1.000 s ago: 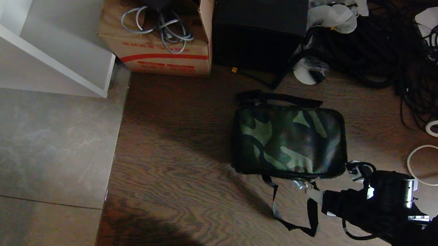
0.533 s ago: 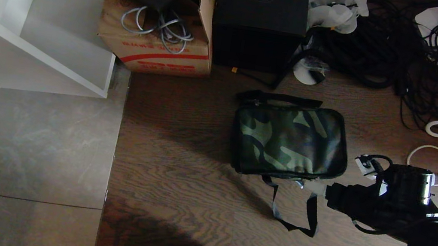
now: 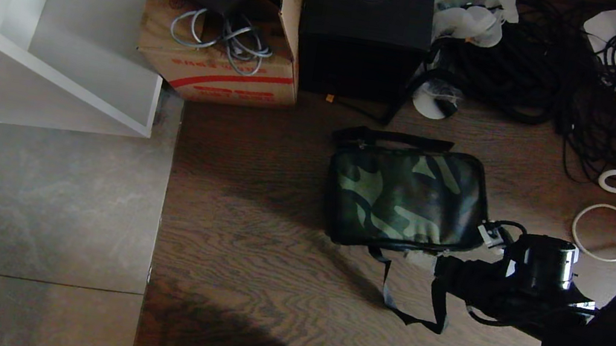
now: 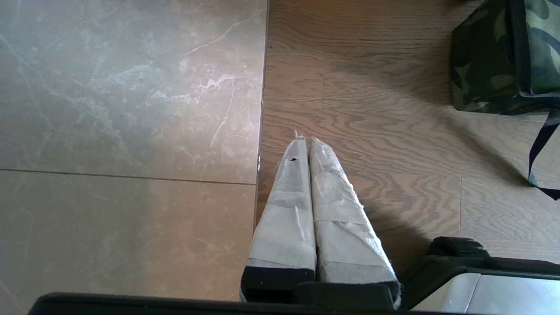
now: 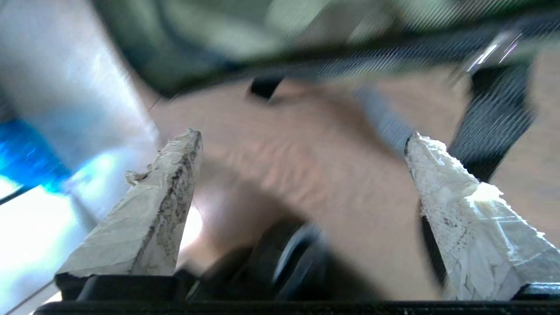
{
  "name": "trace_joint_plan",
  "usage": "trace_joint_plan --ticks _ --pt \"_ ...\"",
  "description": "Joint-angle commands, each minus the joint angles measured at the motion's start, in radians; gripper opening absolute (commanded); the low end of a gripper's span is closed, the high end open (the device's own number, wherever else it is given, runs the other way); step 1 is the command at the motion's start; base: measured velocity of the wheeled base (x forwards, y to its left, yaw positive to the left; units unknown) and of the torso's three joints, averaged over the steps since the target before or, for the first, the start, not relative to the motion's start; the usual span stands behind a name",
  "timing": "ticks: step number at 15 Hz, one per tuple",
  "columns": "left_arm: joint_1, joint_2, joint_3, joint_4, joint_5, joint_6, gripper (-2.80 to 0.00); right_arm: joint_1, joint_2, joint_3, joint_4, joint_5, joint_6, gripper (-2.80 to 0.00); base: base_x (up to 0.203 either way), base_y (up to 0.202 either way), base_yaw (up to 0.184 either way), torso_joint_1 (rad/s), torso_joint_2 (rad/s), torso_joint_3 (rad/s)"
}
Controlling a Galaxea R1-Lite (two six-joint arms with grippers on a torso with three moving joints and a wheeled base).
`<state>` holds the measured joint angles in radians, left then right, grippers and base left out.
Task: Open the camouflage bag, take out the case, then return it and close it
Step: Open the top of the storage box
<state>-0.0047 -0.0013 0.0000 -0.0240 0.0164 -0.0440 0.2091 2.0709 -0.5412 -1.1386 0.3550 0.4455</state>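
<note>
Camouflage bag (image 3: 407, 197): boxy soft fabric in green, brown and black, flat on wood-grain floor planks (image 3: 270, 265), lid shut all round.
Progress: judged either not yet opened or already closed again; cannot tell which, no case in sight.
Black webbing strap (image 3: 435, 302): limp loop trailing off bag's near edge.
Right gripper (image 5: 302, 144): tape-wrapped fingers spread wide, empty, just beside bag's near right corner.
Left gripper (image 4: 306, 144): taped fingers pressed together, parked over floor.
</note>
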Motion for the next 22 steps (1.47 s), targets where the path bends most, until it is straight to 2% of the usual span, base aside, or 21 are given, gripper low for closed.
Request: trace_joint_plan --ticks 1,3,5,9,15,18,22 --pt "0.000 0.001 0.008 -0.001 0.000 0.000 -2.80 0.000 0.069 -0.029 -0.043 -0.040 -0.003 0.00 0.000 0.000 0.000 0.000 0.00 0.000" --pt "0.000 0.001 0.008 -0.001 0.000 0.000 -2.80 -0.007 0.057 -0.030 -0.045 -0.040 -0.031 0.00 0.000 0.000 0.000 0.000 0.00 0.000" --pt "0.000 0.001 0.008 -0.001 0.001 0.000 -2.80 -0.012 0.072 -0.022 -0.042 -0.049 -0.113 0.00 0.000 0.000 0.000 0.000 0.00 0.000" --pt "0.000 0.001 0.008 -0.001 0.000 0.000 -2.80 -0.046 0.073 -0.028 -0.041 -0.047 -0.156 0.00 0.000 0.000 0.000 0.000 0.00 0.000" --pt "0.000 0.001 0.008 -0.001 0.000 0.000 -2.80 -0.044 0.108 -0.037 -0.075 -0.057 -0.108 0.00 0.000 0.000 0.000 0.000 0.00 0.000" --pt "0.000 0.001 0.009 -0.001 0.000 0.000 -2.80 -0.040 0.130 -0.037 -0.158 -0.058 -0.106 0.00 0.000 0.000 0.000 0.000 0.00 0.000" --pt "0.000 0.001 0.008 -0.001 0.000 0.000 -2.80 -0.037 0.164 -0.035 -0.204 -0.059 -0.107 0.00 0.000 0.000 0.000 0.000 0.00 0.000"
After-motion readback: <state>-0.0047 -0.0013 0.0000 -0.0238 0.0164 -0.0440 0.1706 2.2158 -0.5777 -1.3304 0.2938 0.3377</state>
